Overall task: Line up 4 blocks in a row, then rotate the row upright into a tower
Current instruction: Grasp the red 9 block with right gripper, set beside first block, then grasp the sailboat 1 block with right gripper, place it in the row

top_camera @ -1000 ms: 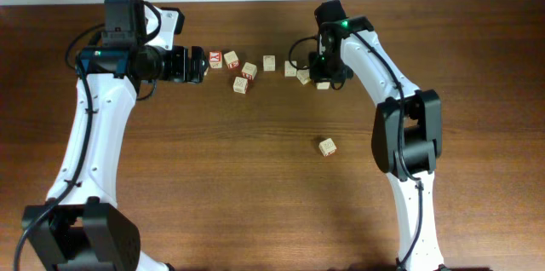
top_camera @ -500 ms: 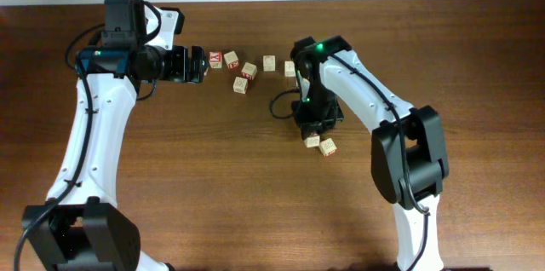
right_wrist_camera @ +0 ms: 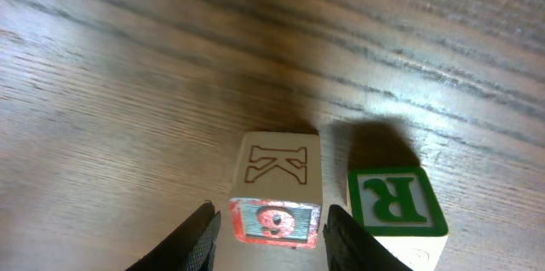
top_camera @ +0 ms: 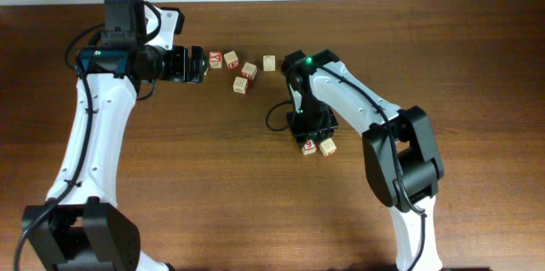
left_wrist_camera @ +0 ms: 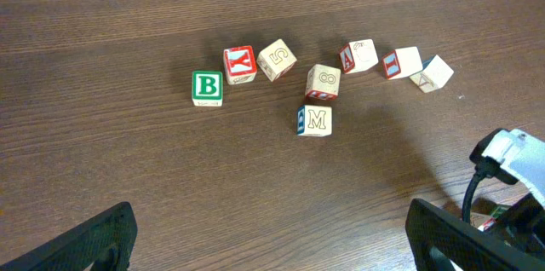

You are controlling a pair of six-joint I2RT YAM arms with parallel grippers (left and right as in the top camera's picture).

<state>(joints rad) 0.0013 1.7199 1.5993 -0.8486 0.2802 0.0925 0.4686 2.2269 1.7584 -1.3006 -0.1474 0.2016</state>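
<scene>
Straddling the red-faced 9 block [right_wrist_camera: 277, 169] on the desk [right_wrist_camera: 102, 92], the right tool [right_wrist_camera: 271, 235] stands slightly apart, barely clear of its sides. A green R block [right_wrist_camera: 396, 207] sits just beside it. Well away, the left tool [left_wrist_camera: 272, 245] gapes above scattered cubes [left_wrist_camera: 322, 82].

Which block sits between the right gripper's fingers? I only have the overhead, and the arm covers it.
Observer: The right wrist view shows the right gripper straddling the K block, its red numeral face toward the camera.
Operator: Is it clamped?
Observer: Seemingly not; slivers of table show between the fingers and the block.
Operator: What's its neighbour?
Observer: The R block, green letter on its side, with a narrow gap between the two.
</scene>
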